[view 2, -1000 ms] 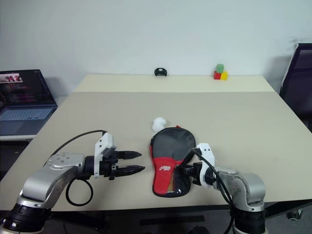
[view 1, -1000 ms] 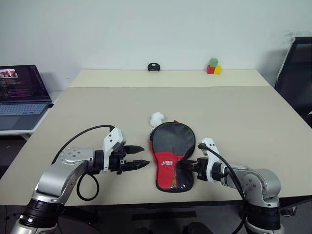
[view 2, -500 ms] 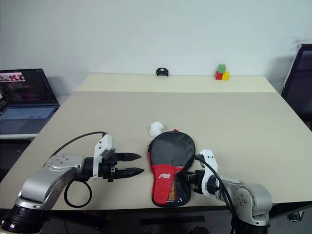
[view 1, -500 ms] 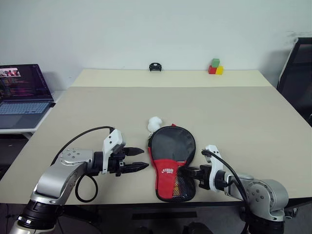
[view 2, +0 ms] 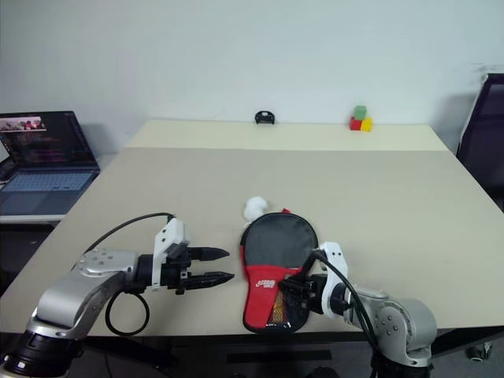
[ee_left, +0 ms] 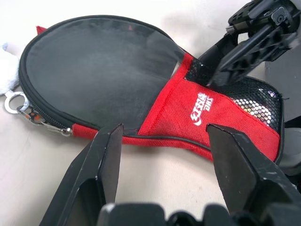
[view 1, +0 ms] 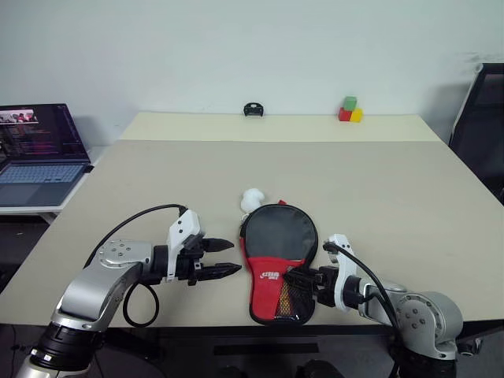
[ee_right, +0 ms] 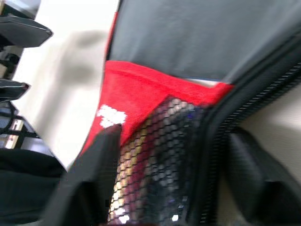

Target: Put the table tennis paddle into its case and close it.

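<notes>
The case point(view 1: 277, 236) lies flat near the table's front edge, black over its round part, red and mesh over its narrow end, which points toward me. The table tennis paddle is hidden. My left gripper point(view 1: 224, 258) hovers open just left of the case, pointing at its red panel point(ee_left: 207, 108) without touching it. My right gripper point(view 1: 299, 277) is open at the case's narrow end, and the mesh point(ee_right: 160, 155) and zipped edge point(ee_right: 221, 122) lie between its spread fingers. The zip pull ring point(ee_left: 14, 101) rests at the case's round end.
A white lump point(view 1: 252, 198) sits against the far end of the case. A laptop point(view 1: 35, 146) stands on a side table at the left. Coloured blocks point(view 1: 348, 110) and a small black object point(view 1: 252, 109) lie at the far edge, with a black chair point(view 1: 480, 118) at the right.
My right gripper's fingers were shut at the case's narrow end and have now spread apart. The left arm has not moved.
</notes>
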Controlling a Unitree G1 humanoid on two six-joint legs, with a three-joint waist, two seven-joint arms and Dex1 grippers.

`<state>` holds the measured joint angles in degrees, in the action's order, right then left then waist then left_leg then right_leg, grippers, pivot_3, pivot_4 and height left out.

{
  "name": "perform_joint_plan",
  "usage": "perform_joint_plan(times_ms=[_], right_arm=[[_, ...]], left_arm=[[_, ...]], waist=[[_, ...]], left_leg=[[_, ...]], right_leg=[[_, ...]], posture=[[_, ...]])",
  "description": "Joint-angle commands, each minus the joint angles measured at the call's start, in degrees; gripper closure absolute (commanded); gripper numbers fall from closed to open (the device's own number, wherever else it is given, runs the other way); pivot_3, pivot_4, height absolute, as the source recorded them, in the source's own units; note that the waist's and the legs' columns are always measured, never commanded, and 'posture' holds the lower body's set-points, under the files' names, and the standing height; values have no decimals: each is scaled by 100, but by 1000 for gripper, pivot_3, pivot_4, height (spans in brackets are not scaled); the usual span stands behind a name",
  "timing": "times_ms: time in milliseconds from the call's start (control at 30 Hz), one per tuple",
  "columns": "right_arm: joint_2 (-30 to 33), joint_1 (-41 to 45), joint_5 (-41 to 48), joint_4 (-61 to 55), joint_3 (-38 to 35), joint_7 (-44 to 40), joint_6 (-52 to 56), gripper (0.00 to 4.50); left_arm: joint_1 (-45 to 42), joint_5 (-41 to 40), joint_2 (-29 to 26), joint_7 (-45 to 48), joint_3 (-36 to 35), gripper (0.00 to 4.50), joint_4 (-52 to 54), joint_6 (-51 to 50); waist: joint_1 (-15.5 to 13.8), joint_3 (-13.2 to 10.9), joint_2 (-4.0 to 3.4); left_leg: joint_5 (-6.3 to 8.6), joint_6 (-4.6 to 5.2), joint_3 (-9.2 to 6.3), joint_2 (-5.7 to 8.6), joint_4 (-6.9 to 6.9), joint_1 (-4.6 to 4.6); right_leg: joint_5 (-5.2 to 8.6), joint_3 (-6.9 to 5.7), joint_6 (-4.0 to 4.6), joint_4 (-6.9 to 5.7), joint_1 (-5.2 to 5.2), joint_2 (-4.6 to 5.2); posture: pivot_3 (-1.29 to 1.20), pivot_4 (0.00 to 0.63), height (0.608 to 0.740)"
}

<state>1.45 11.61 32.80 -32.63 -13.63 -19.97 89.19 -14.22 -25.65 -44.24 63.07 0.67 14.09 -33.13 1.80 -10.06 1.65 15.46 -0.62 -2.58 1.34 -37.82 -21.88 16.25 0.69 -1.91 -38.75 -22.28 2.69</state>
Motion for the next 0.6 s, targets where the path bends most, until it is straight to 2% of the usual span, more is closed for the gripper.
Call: perform_joint_plan(times_ms=[33,167,267,367,600], right_arm=[[343,-225,31,-183,-717,-16,-79,39],[623,-399,307,-323,-732,-200,-174,39],[1207,-581,271,-407,-402,-410,-747,39],[1595,-579,529,-484,-413,-774,-1234,39],[2016,193,1178,-391,-347,-1225,-1844,39]], left_arm=[[10,18,-97,-10,-59,1436,124,125],[-21,57,-74,-10,-34,1436,62,174],[-52,87,-71,-7,-26,1436,1,227],[-67,90,-73,-22,-61,1436,-39,248],[-355,267,115,-497,-209,1436,-473,403]], waist=[[-67,-4,-6],[-141,-8,-13],[-146,-11,-18],[-145,-14,-22],[-103,-25,-33]], left_leg=[[0,0,-7,1,-2,-2],[1,1,-19,8,-1,-7],[2,2,-24,8,10,-21],[3,3,-24,9,10,-52],[2,4,-33,6,10,-62]], right_leg=[[0,-7,0,7,1,1],[-3,-24,-5,38,0,9],[-5,-31,-7,65,5,9],[-8,-33,-11,69,-2,9],[-8,-42,-10,68,-8,4]], posture=[[0,150,740],[0,150,740],[0,150,740],[0,150,740],[0,150,740]])
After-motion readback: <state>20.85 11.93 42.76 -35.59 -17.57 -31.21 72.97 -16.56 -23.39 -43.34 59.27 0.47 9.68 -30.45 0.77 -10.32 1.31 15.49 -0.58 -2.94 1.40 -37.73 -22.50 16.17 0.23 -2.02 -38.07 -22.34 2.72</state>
